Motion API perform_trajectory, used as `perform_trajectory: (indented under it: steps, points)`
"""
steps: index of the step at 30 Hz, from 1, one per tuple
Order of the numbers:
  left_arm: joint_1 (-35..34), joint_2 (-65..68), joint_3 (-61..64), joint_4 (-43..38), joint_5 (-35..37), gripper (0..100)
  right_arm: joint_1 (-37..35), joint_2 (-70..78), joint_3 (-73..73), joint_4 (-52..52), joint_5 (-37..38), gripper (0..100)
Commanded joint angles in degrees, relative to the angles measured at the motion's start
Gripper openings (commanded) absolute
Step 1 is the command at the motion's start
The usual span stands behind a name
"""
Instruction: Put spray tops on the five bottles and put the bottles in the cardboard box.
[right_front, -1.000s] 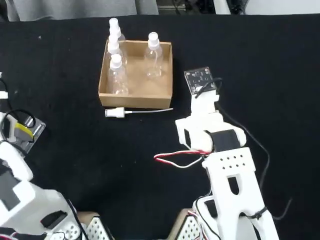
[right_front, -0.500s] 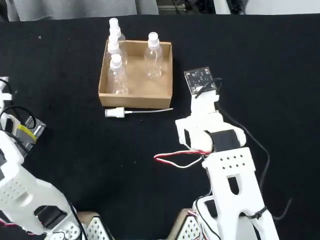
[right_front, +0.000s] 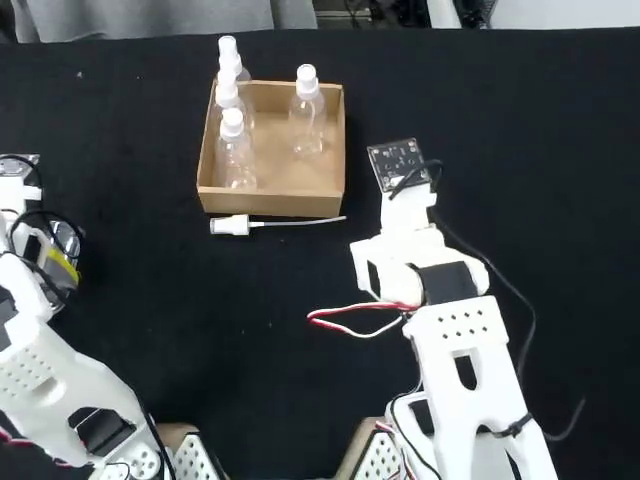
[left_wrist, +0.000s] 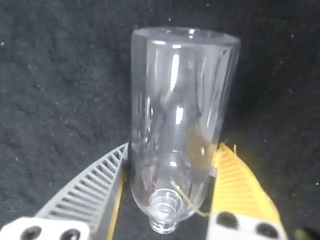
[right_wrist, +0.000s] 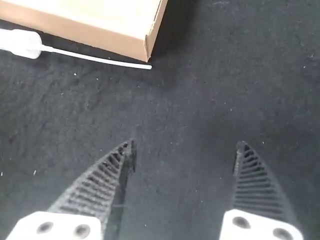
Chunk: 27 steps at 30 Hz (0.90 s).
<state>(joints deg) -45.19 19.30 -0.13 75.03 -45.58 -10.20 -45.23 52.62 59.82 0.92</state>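
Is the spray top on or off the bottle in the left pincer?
Off. The bottle shows a bare open neck; one spray top lies loose beside the box.

A black cloth spreads wide, with grey fabric lying beyond its far edge.

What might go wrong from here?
The uncapped bottle is smooth, and the left gripper clamps it near its neck end, so it may twist or slip when a top is pushed on. The loose spray top lies flat beside the cardboard box. The open right gripper may nudge the box or bend the thin tube in picking it up.
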Motion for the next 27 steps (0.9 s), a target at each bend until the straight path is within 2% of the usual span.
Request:
perform_trajectory:
  steps: [1, 7, 17, 27]
  points:
    - [0.7, -1.4, -2.7, 0.6, -0.4, 24, 1.2, -2.4, -0.3, -1.8, -0.4, 27.6]
    - [2.7, -1.4, -2.9, 4.0, -0.6, 16, 1.2, -2.4, -0.2, -1.8, -0.4, 27.6]
    - [5.0, -2.5, -5.5, 10.1, -0.2, 16, 1.2, -2.4, -0.2, -1.8, -0.4, 27.6]
    - [7.2, -16.4, -2.0, 14.8, -0.6, 16, 1.2, -2.4, -0.2, -1.8, -0.4, 27.6]
